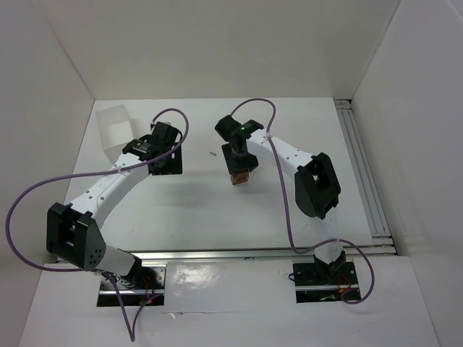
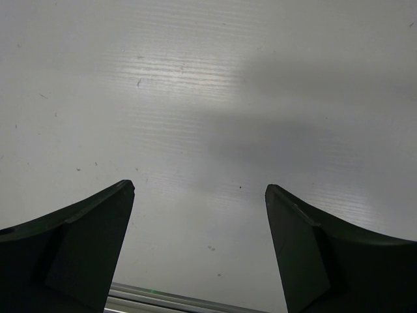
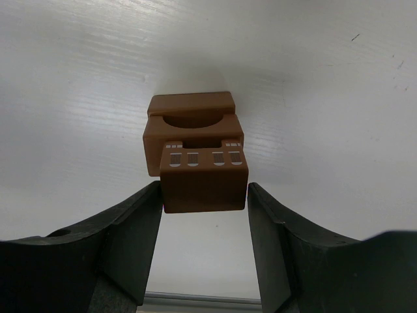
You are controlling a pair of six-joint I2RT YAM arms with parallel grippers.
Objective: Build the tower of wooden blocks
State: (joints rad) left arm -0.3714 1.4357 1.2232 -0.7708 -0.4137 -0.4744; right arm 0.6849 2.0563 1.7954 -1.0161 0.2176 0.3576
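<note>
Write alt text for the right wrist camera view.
The right gripper presses its two dark fingers against both sides of a small reddish-brown wood block with white window-like marks. Directly beyond it are more brown blocks, one with a rounded hollow, on a plain white table.

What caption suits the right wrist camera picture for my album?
Two dark fingers grip a windowed brown wood block stacked on other blocks over a white table.

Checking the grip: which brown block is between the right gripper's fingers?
The window-painted block, flanked by both fingers; the block with the round cutout sits beyond them.
</note>
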